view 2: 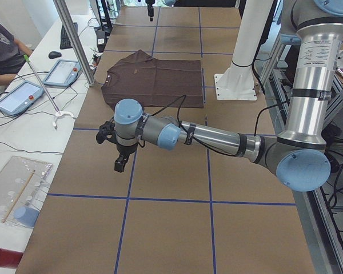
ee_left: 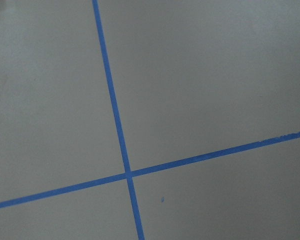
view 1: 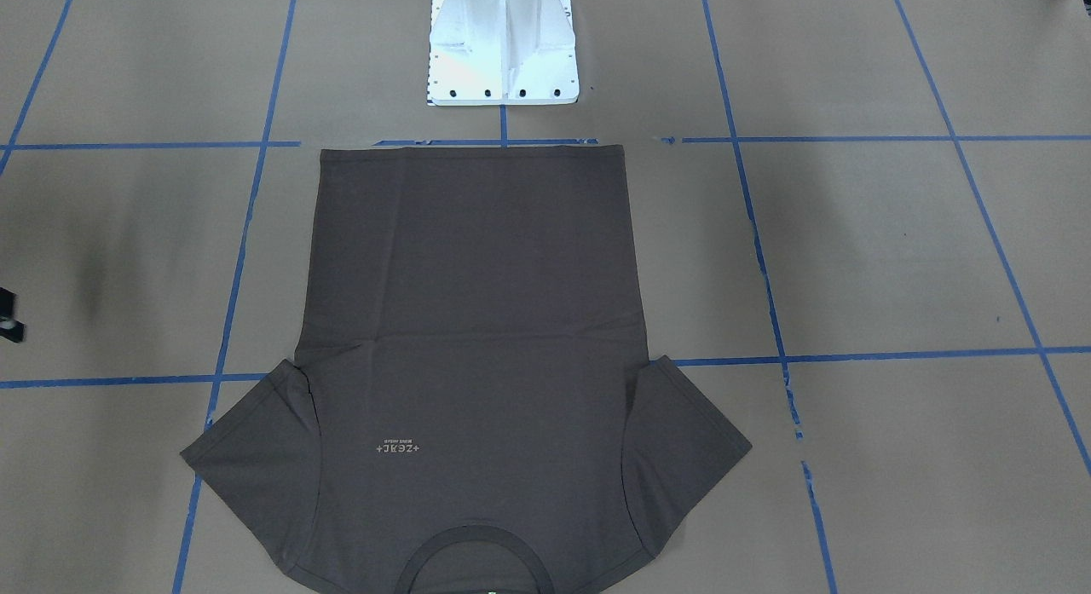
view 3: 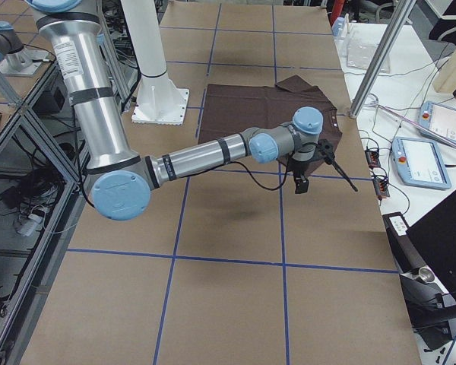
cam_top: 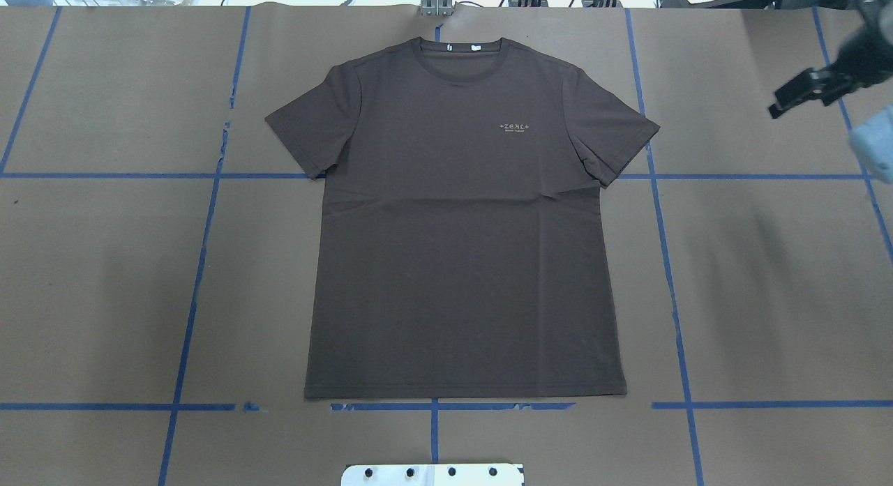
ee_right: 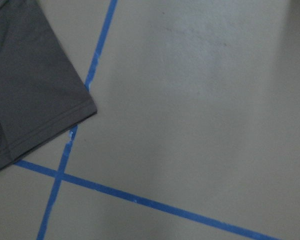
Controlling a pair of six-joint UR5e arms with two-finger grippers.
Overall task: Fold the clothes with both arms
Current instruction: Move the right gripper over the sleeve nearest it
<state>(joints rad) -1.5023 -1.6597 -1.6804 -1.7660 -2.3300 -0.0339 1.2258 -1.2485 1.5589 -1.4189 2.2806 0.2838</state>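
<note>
The T-shirt (cam_top: 460, 249) lies flat and face up in the middle of the table (cam_top: 104, 277). Its collar points to the far edge and its hem lies just before the white pedestal (view 1: 503, 40), with both sleeves spread out. The right tool (cam_top: 802, 92) hangs above bare table toward the right end, well apart from the nearer sleeve, with its fingers spread (nothing between them). The left tool (view 2: 117, 151) hangs over the blue tape lines (ee_left: 117, 125) toward the left end. I cannot tell whether it is spread or pressed together.
</note>
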